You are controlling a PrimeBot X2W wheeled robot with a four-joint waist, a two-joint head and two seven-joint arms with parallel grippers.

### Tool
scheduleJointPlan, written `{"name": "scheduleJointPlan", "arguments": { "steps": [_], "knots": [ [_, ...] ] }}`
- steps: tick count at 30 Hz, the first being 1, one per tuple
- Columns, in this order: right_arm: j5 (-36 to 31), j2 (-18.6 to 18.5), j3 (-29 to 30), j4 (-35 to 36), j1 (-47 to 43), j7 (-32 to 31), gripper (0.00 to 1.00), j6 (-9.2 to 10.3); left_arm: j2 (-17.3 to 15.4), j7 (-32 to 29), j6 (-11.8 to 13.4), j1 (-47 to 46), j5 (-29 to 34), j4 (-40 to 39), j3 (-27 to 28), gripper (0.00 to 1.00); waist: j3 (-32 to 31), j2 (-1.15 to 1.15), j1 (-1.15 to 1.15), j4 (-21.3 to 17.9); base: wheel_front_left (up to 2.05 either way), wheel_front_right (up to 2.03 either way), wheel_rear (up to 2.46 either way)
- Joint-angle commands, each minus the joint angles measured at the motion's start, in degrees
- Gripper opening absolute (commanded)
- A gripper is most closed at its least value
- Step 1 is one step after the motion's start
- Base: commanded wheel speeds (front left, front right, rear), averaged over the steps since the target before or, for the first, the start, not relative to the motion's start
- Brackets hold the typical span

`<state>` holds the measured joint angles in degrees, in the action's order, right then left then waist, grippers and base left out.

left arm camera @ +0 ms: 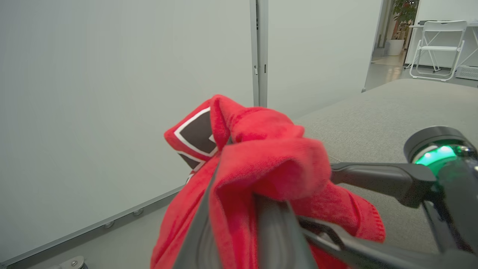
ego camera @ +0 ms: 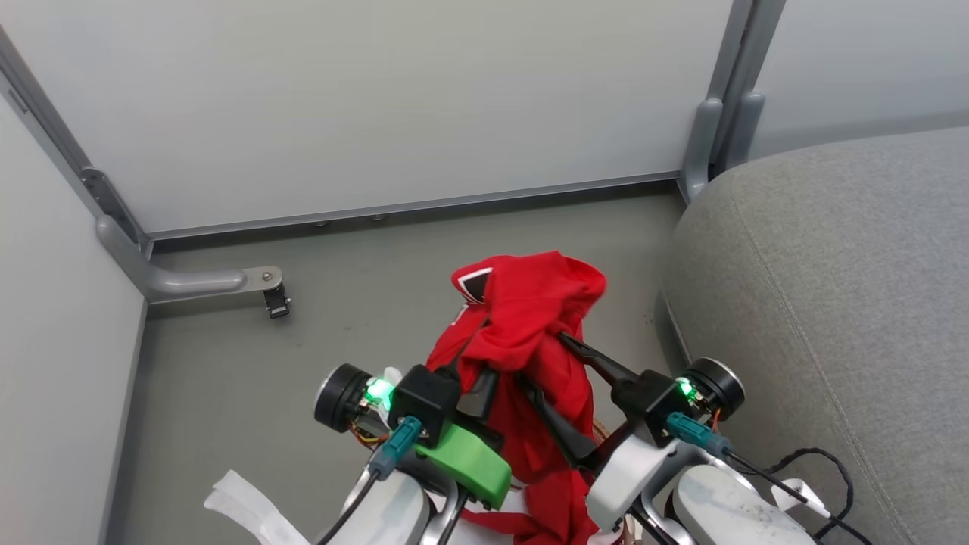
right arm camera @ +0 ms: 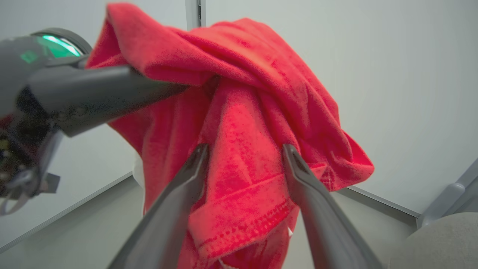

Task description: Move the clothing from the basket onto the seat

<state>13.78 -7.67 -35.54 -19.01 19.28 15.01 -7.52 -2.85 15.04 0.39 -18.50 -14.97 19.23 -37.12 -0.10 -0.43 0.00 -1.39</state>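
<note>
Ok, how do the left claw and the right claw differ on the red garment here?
The left claw is shut, pinching the red garment near its top; the right claw is open, its fingers spread with cloth between them, not pinched. The left claw's fingertips are buried in folds; the right claw's fingers show along most of their length. Both point into the same garment, held up beside the grey seat.

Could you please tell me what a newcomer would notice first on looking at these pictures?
The bright red clothing catches the eye first, bunched and held up above the grey floor at the centre of the head view, pinched in the shut left claw. The open right claw straddles a hanging fold, and the big grey seat lies to the right.
</note>
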Motion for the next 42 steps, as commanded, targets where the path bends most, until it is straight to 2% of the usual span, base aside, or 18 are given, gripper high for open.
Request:
{"name": "scheduleJointPlan", "arguments": {
  "steps": [1,9,10,11,12,17,18,19,24,33,42],
  "knots": [
    [-0.14,0.24,-0.55,-1.3,1.04,0.26,1.0,0.06,-0.13,0.21,-0.38,-0.22,-0.73,-0.08,-0.53,0.0,-0.06,0.43,0.0,0.68,0.0,0.0,0.0],
    [1.76,1.41,-5.04,-8.77,4.9,0.19,1.0,0.06,-0.09,0.21,-1.87,-0.27,-2.67,-1.29,-3.86,0.0,0.11,0.43,0.0,2.16,0.0,0.0,0.0],
    [2.21,1.61,-5.33,-9.17,5.18,0.19,0.62,0.06,-0.09,0.21,-1.89,-0.31,-2.84,-1.3,-4.22,0.0,0.14,0.43,0.0,2.29,0.0,0.0,0.0],
    [2.61,1.79,-5.01,-9.23,5.34,0.2,0.03,0.06,-0.09,0.21,-1.82,-0.34,-3.03,-1.33,-4.42,0.0,0.19,0.43,0.0,2.38,0.0,0.0,0.0],
    [2.94,1.91,-4.46,-9.0,5.53,0.19,0.0,0.06,-0.09,0.21,-1.72,-0.34,-3.34,-1.32,-4.59,0.0,0.24,0.43,0.0,2.46,0.0,0.0,0.0],
    [3.62,1.86,-3.25,-8.71,3.78,0.19,0.0,0.06,-0.09,0.21,-1.2,-0.43,-2.94,-1.09,-4.13,0.02,0.58,0.43,0.0,1.92,0.0,0.0,0.0],
    [3.69,1.77,-3.03,-8.52,3.4,0.19,0.0,0.06,-0.08,0.21,-0.99,-0.27,-2.54,-1.04,-3.84,0.47,0.69,0.43,0.0,1.35,0.0,0.0,0.0],
    [3.74,1.7,-2.73,-8.32,3.17,0.2,0.0,0.06,-0.08,0.21,-0.94,-0.07,-2.37,-0.82,-3.64,1.0,0.81,0.43,0.0,0.85,0.0,0.0,0.0],
    [4.0,1.84,0.29,-6.58,1.52,0.19,0.0,0.06,-0.09,0.14,-1.28,0.93,-1.71,0.26,-1.98,1.0,1.85,0.43,0.0,-4.34,0.0,0.0,0.0],
    [3.32,0.48,5.7,-4.67,-0.36,0.19,0.0,0.07,-0.12,0.14,-2.48,0.72,0.69,1.25,0.65,1.0,5.4,0.43,0.0,-17.66,0.0,0.0,0.0],
    [2.86,0.79,10.94,-3.11,-2.88,0.19,0.0,0.07,-0.18,0.14,-3.62,0.03,2.17,2.05,2.01,1.0,8.02,0.43,0.0,-28.11,0.0,0.0,0.0]
  ]
}}
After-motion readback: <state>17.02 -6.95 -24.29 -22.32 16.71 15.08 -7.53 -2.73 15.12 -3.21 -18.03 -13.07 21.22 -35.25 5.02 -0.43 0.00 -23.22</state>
